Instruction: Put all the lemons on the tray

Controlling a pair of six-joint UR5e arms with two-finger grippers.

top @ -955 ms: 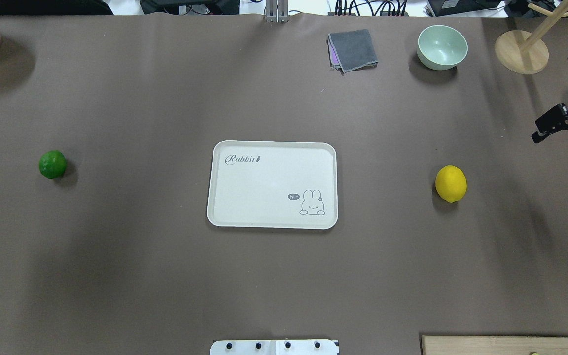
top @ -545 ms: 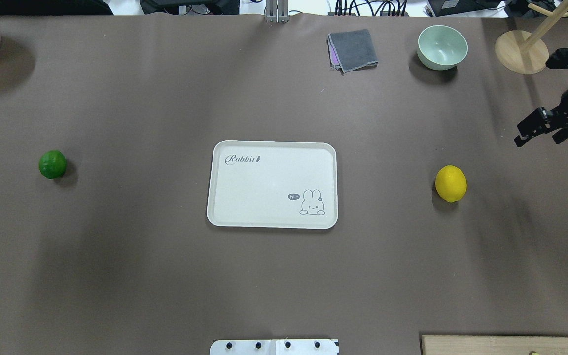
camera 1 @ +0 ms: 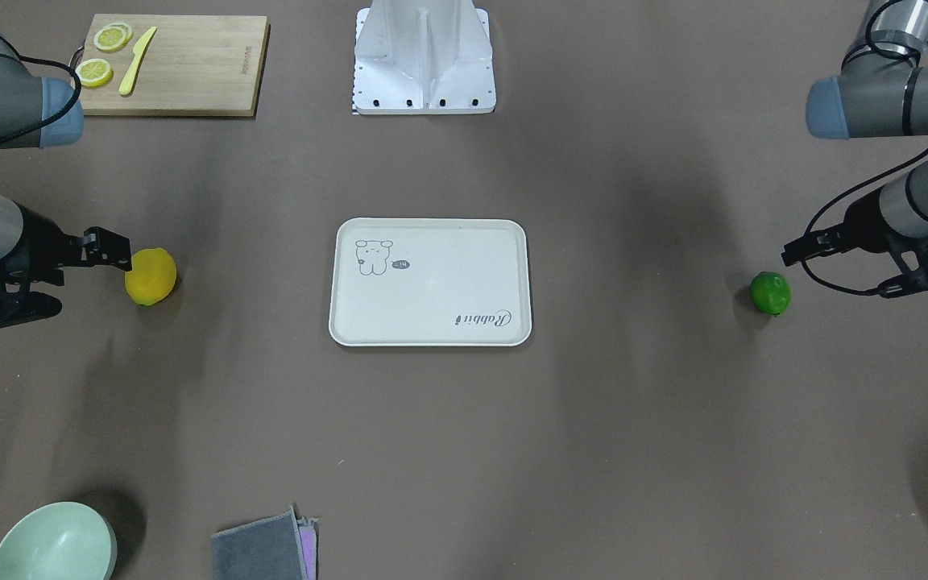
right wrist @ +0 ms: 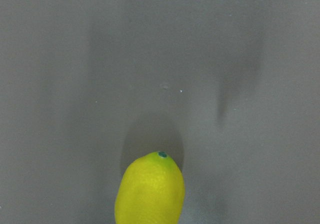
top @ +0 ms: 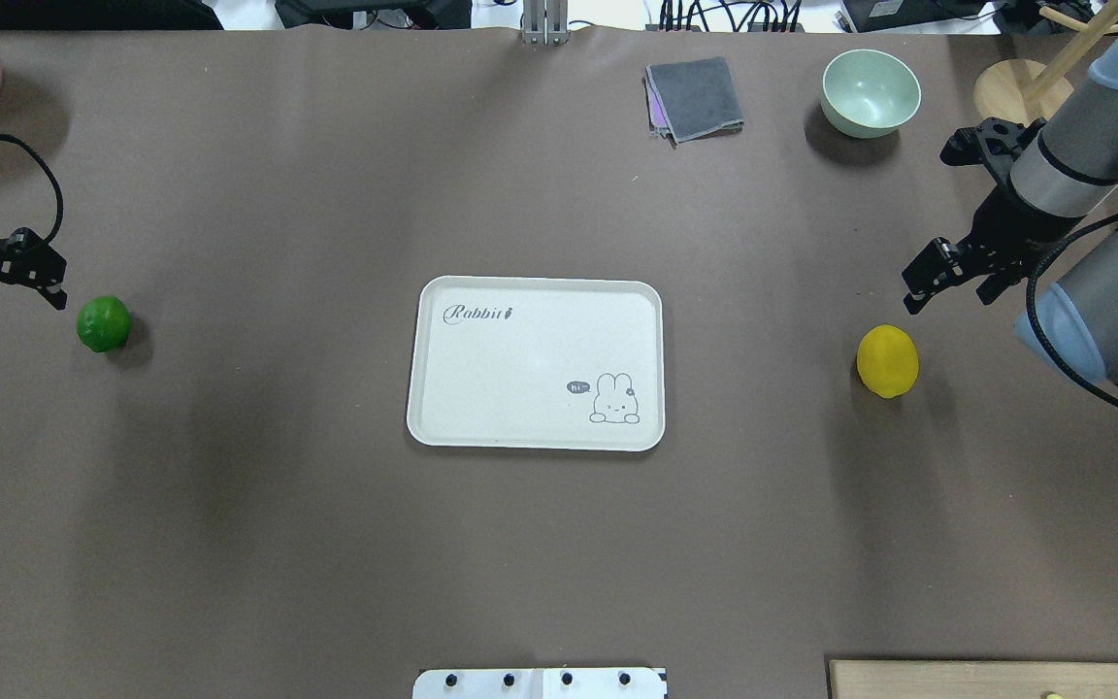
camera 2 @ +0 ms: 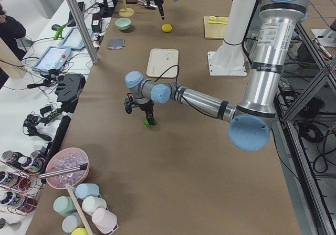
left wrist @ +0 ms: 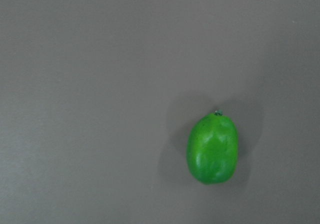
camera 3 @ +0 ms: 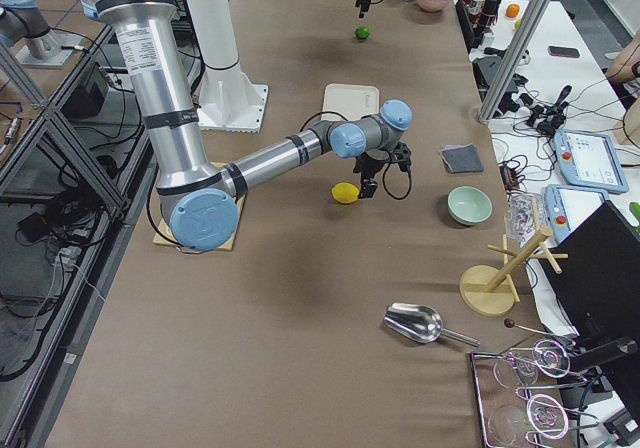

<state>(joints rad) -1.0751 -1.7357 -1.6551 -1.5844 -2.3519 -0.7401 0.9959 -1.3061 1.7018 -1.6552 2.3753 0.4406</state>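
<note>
Jaws spread, right gripper (top: pixel 937 218) hovers near yellow lemon (top: pixel 888 361), not touching.

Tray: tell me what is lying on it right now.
Nothing lies on the tray; only its printed drawing and script show. The yellow lemon and green lemon sit on the table, apart from it. Nothing covers the tray.

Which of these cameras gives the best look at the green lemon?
The left wrist-mounted view: the green lemon is large and unobstructed there, with its stem nub visible. The overhead and front-facing views show it whole but small. The two side views show only a small green spot.
</note>
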